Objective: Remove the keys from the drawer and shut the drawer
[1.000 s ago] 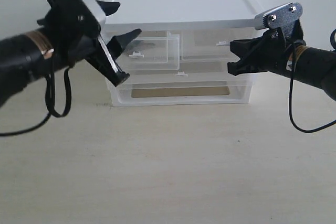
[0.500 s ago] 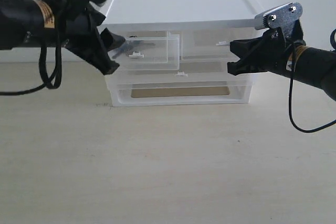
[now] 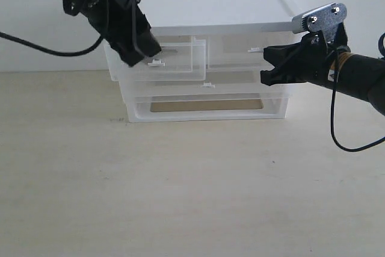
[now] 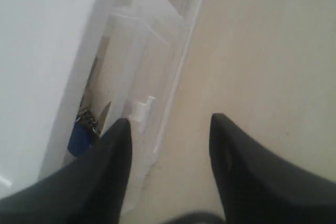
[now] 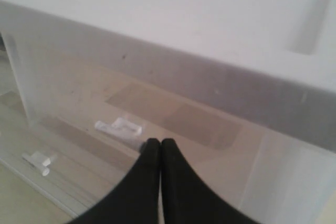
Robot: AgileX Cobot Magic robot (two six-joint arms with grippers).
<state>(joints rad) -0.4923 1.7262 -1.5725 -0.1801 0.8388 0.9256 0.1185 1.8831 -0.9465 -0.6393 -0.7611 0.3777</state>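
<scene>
Left end effector, spread wide, hovers over the open drawer at upper left, apparently aiming for the keys; right end effector pinched closed, empty.

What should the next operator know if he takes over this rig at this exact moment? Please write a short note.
Left end effector: open, empty, one finger over the open drawer.
Right end effector: shut, holding nothing, in front of the cabinet on its right side.
Keys: lying inside the drawer, blue fob visible, not gripped.
Done: the drawer is pulled out.
Left: grip the keys, lift them out, push the drawer shut.
</scene>
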